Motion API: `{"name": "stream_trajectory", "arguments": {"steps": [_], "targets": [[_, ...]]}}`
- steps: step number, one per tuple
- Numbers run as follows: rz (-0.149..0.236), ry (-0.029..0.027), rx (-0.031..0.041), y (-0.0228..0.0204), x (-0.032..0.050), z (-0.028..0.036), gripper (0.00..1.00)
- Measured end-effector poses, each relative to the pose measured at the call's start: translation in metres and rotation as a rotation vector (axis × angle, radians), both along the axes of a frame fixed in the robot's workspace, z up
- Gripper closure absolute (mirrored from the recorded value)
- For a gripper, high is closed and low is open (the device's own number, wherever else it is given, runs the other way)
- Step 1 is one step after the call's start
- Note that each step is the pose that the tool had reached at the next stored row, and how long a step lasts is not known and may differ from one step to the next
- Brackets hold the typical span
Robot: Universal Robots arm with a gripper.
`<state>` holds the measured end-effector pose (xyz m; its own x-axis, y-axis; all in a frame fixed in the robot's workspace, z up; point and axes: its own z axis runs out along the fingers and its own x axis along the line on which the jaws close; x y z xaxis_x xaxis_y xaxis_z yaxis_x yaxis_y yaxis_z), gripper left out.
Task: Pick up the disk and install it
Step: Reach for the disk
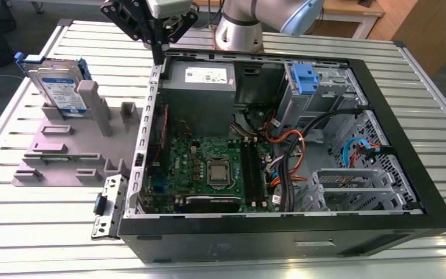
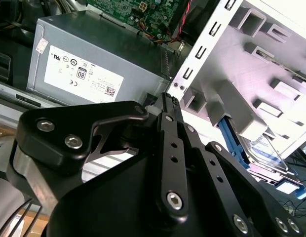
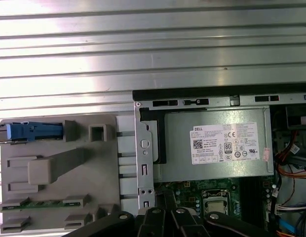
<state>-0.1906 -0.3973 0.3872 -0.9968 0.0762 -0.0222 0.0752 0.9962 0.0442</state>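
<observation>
Slatted table point(image 1: 21, 232): disk point(image 1: 57, 87) btm hidden in fixture point(image 1: 76, 154), end effector point(image 1: 158, 58) apart.

Ribbed bare metal, satin sheen, for the table point(image 1: 37, 226); matt grey plastic for the holder point(image 1: 60, 154). Smooth silver metal, glossy paper label point(image 1: 65, 97) and shiny blue plastic for the disk point(image 1: 53, 81). Matt black for the case point(image 1: 285, 235) rim, dull grey sheet metal with a white paper sticker point(image 1: 207, 74) for the power supply point(image 1: 195, 100), matt black with bright screw heads for the gripper point(image 1: 158, 58).
</observation>
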Motion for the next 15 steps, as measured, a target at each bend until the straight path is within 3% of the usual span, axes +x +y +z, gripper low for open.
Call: {"name": "stream_trajectory", "arguments": {"steps": [15], "targets": [[0.000,0.0001,-0.0001,0.0000,-0.0063,-0.0001,0.89]]}}
